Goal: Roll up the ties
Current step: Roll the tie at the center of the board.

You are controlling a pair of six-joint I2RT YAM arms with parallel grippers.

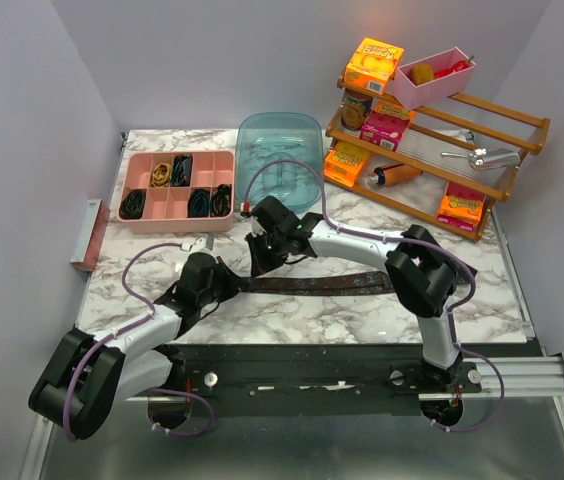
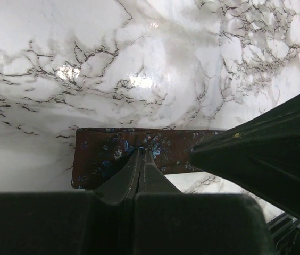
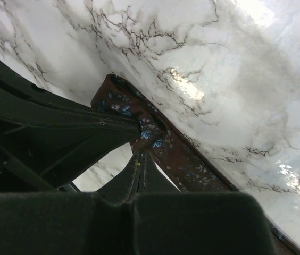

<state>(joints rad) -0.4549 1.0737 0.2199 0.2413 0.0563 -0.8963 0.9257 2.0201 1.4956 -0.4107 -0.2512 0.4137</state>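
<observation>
Dark brown tie [image 1: 334,283] [image 2: 99,154] [image 3: 179,159]: lies flat on the marble table [image 1: 292,322], in front of the pink tray [image 1: 177,223] and stretching away to its right. Touched at the end nearest the tray by left gripper [image 1: 225,283] [image 2: 142,158], with right gripper [image 1: 262,262] [image 3: 141,158] just above the tie, both sets of jaws closed tight.

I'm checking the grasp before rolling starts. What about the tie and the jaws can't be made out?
- Top view: left gripper and right gripper cover their jaws and one end of the tie; its other end runs under the right arm.
- Left wrist view: shut jaws hide whether they pinch or only press the tie.
- Top view: coils in the pink tray too small for patterns.
</observation>
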